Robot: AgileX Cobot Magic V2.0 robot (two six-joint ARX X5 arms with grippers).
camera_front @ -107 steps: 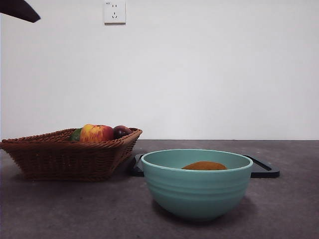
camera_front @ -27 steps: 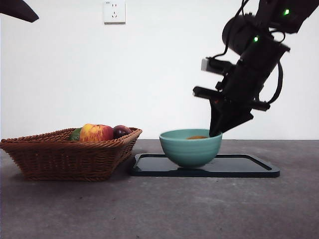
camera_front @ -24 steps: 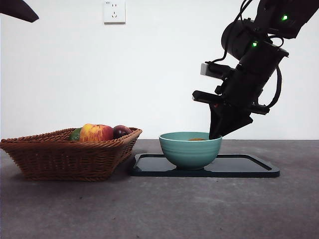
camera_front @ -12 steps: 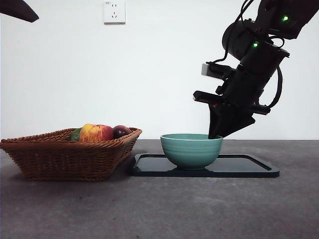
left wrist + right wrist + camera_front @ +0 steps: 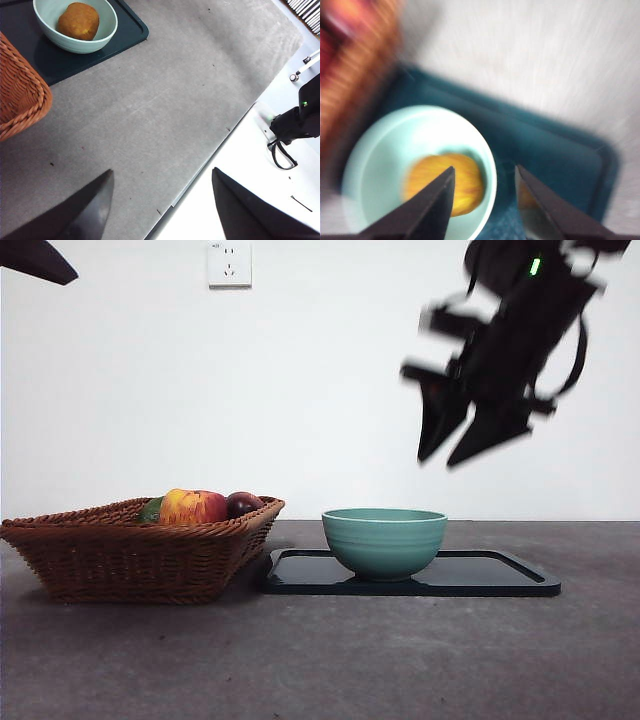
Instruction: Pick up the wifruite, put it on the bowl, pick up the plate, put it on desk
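Note:
The teal bowl (image 5: 385, 540) stands upright on the black tray (image 5: 500, 580). The brown-orange wifruite (image 5: 78, 21) lies inside the bowl (image 5: 102, 37); in the front view the bowl's wall hides it. My right gripper (image 5: 440, 462) hangs open and empty, well above the bowl's right rim. Its wrist view is blurred and looks down past the jaws (image 5: 484, 168) onto the wifruite (image 5: 425, 180) in the bowl (image 5: 380, 145). My left gripper (image 5: 162, 171) waits open over the desk (image 5: 150, 100), far from the bowl. The black tray is the plate.
A brown wicker basket (image 5: 130, 550) stands left of the tray and holds a red-yellow apple (image 5: 190, 507) and a dark plum (image 5: 243, 503). The desk's edge (image 5: 210, 165) runs near the left gripper. A black arm tip (image 5: 35, 260) shows at the top left corner.
The bowl, at the desk's front 4.4 s ago, now stands on the tray. The right gripper has left the bowl's right rim, opened and risen up and to the right.

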